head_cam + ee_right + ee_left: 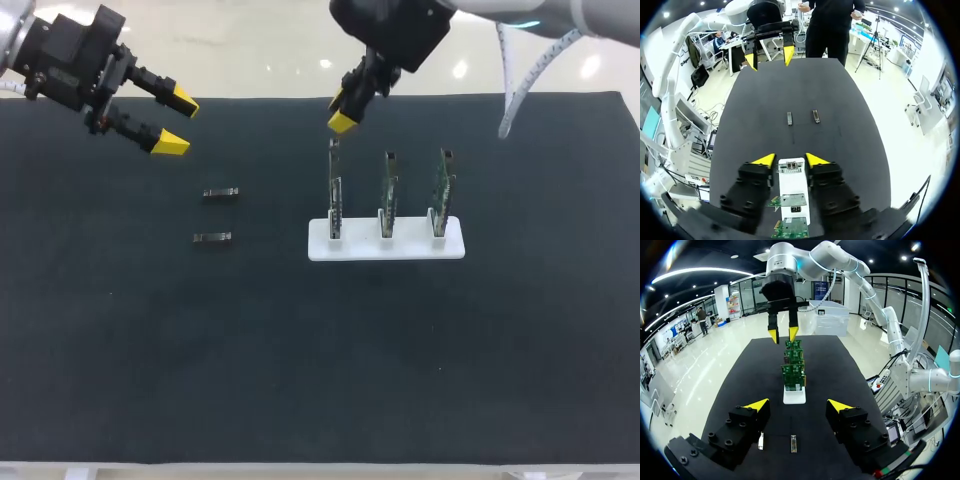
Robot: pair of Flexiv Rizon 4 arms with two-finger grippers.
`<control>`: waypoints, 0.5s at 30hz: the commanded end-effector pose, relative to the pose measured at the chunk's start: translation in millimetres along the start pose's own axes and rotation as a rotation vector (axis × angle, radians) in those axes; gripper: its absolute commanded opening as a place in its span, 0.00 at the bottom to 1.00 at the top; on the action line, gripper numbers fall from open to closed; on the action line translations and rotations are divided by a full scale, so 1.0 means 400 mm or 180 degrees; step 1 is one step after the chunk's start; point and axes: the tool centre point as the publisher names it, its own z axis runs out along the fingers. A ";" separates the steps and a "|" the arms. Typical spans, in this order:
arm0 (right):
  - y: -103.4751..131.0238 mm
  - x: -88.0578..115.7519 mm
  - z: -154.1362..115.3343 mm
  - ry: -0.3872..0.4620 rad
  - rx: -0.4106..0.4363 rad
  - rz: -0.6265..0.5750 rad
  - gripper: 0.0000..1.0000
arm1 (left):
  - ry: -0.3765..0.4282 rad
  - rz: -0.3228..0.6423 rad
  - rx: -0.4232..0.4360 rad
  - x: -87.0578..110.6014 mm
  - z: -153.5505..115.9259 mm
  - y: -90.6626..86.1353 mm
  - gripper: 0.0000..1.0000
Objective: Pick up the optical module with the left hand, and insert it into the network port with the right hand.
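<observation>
Left jaws released, empty, over the worktop (300, 380) far-left corner. Right jaws released, empty, above leftmost board (335, 190) in white holder (386, 246). Optical module (220, 194) and second module (212, 238) lie flat on the worktop, left of the holder.

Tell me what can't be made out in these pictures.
Network ports: too small to pick out on the boards in any view.
Optical modules: too small to tell their ends apart, any view.
Boards under the right gripper, right wrist view: partly cut off by the rim.
</observation>
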 end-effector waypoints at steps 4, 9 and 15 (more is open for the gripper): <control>0.005 0.008 0.021 -0.0052 0.0034 0.0006 0.00 | 0.0011 -0.0003 -0.0001 -0.001 0.000 0.000 1.00; 0.007 0.014 0.037 -0.0094 0.0042 0.0008 0.00 | 0.0011 -0.0003 -0.0001 -0.001 0.000 0.000 1.00; 0.008 0.025 0.051 -0.0128 0.0053 0.0003 0.00 | 0.0011 -0.0003 -0.0001 -0.001 0.000 0.000 1.00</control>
